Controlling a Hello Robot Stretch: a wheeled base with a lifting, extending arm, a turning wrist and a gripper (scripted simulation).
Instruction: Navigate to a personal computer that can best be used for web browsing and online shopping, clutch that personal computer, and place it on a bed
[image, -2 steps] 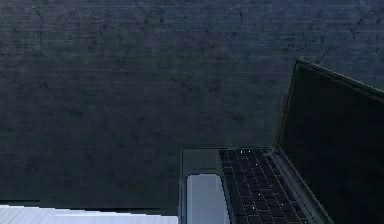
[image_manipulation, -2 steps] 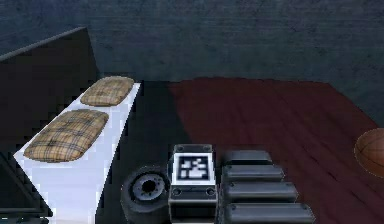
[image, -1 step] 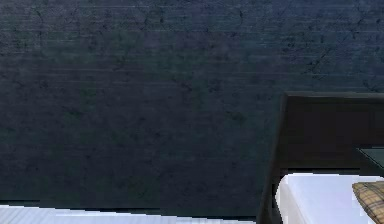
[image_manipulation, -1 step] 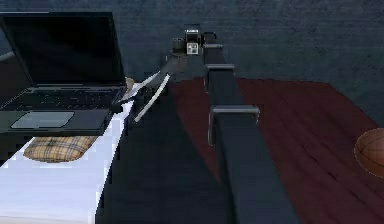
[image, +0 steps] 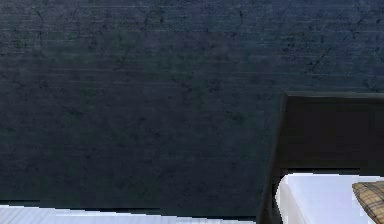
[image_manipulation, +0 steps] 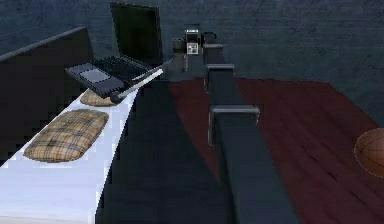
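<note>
An open dark laptop (image_manipulation: 118, 62) shows near the far end of the bed (image_manipulation: 60, 185), its screen upright and its base over the white sheet, close to a plaid pillow (image_manipulation: 96, 98). The dark arm runs up the arm side view to two white marked squares. Left of them the gripper (image_manipulation: 168, 62) reaches toward the laptop's right edge. I cannot tell whether the gripper holds the laptop or whether the laptop rests on the bed. In the forward view, the bed's white mattress (image: 320, 198) and dark headboard (image: 330, 130) sit at the lower right.
A second plaid pillow (image_manipulation: 66, 135) lies nearer on the sheet, and a dark blanket (image_manipulation: 160, 160) covers the bed's right part. A dark blue wall (image: 150, 100) stands close ahead. Reddish floor (image_manipulation: 310, 130) lies right of the arm, with a round brown thing (image_manipulation: 372, 152) at the edge.
</note>
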